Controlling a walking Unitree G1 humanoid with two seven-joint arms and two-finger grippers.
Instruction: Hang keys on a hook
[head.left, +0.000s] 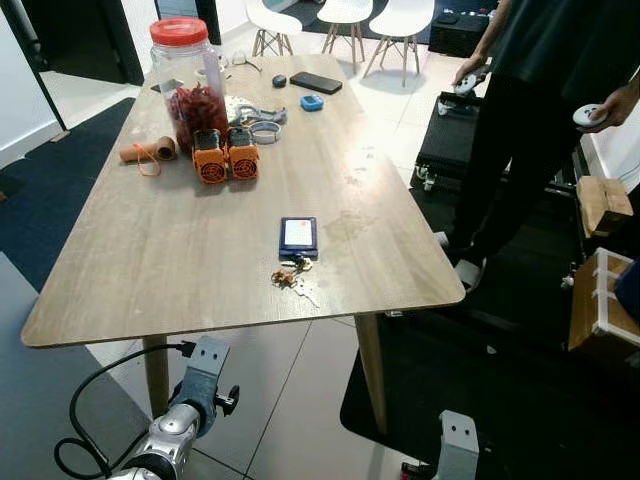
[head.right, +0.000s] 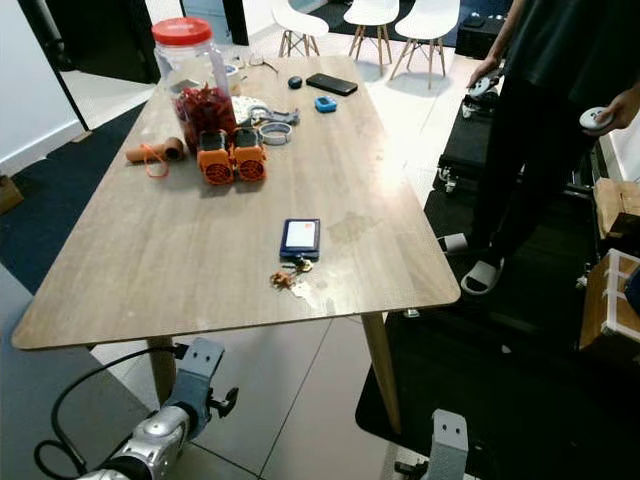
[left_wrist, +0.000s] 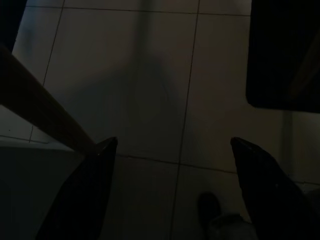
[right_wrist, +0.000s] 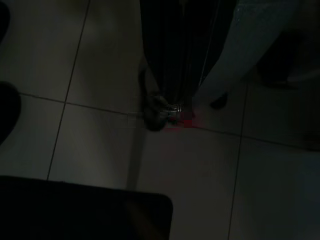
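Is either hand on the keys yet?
Apart. In the left eye view the keys lie on the table by the blue card holder, while both arms hang below the table's edge, well short of them.

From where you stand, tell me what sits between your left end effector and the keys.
The table's near edge does. The keys lie on top, close to that edge, just in front of a small blue case. The left end effector hangs open below tabletop height, over floor tiles beside a table leg. Nothing on the tabletop blocks the keys from the near side.
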